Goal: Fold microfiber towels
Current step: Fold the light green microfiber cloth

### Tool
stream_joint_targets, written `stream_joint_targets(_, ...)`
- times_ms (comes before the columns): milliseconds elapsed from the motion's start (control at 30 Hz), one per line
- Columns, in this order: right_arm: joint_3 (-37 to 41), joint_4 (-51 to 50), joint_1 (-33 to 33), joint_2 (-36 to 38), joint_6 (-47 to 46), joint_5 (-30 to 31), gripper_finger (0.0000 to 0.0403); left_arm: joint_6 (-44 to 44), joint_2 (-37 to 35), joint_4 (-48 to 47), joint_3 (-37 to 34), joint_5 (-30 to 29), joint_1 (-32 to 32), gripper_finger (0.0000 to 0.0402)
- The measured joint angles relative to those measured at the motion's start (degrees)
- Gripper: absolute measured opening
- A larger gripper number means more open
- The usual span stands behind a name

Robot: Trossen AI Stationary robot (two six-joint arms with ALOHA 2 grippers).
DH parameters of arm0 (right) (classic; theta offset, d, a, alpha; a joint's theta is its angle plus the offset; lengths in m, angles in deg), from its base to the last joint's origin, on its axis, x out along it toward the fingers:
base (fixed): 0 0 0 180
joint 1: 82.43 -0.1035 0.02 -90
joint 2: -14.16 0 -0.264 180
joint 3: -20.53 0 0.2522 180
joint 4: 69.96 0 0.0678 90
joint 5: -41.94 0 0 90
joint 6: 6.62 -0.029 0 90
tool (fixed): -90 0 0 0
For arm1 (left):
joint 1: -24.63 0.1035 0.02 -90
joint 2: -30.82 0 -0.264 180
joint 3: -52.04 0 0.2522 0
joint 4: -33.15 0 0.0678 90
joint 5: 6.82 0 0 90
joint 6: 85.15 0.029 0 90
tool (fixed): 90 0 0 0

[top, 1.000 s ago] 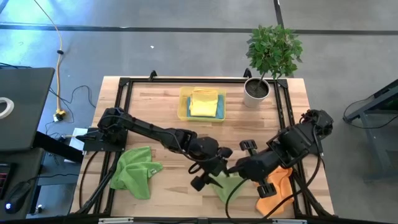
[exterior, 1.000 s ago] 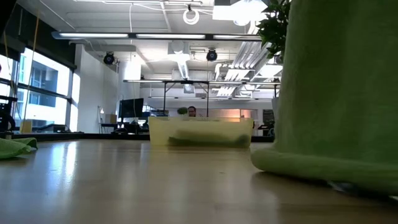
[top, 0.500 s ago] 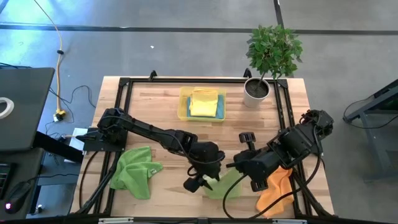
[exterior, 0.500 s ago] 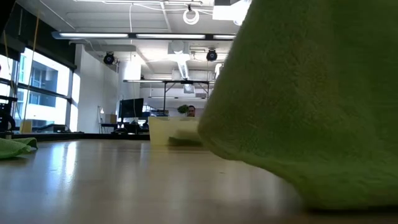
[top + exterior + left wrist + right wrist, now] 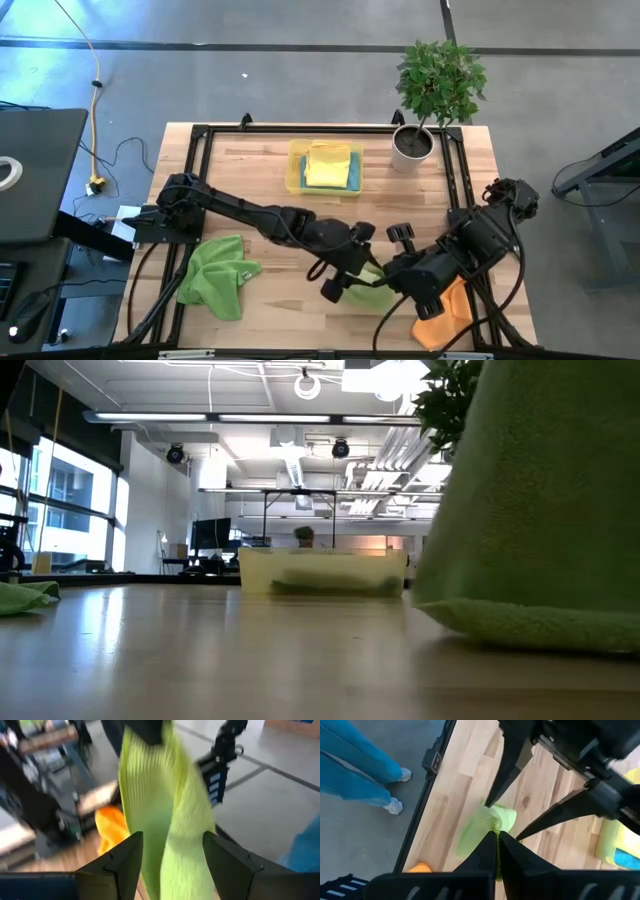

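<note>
Hanging from your right claw (image 5: 496,840), pinched tight on its edge at the bench's front, the green towel (image 5: 368,291) drapes between the spread fingers of the left claw (image 5: 170,852); close late & it'll bunch, w/ the tray (image 5: 296,178) far back.

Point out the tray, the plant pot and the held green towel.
tray (image 5: 295,172): high view, its left wall.
plant pot (image 5: 397,156): high view, its outer side.
green towel (image 5: 160,820): left wrist view, mid hanging fold.
</note>
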Motion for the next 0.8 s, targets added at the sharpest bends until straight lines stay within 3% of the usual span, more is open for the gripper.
stream_joint_targets(400, 0.0, 0.0, -0.1, 0.0, 1.9, 0.0, 0.0, 7.3, 0.0, 9.9, 0.0, 3.2, -0.5, 0.0197)
stream_joint_targets(600, 0.0, 0.0, 0.0, 0.0, 2.6, 0.0, 0.0, 6.1, 0.0, 7.4, 0.0, 12.3, -0.8, 0.0197)
stream_joint_targets(800, 0.0, 0.0, 0.0, 0.0, 3.0, 0.4, 0.0, 5.2, 0.0, 2.8, 0.0, 15.1, -1.6, 0.0197)
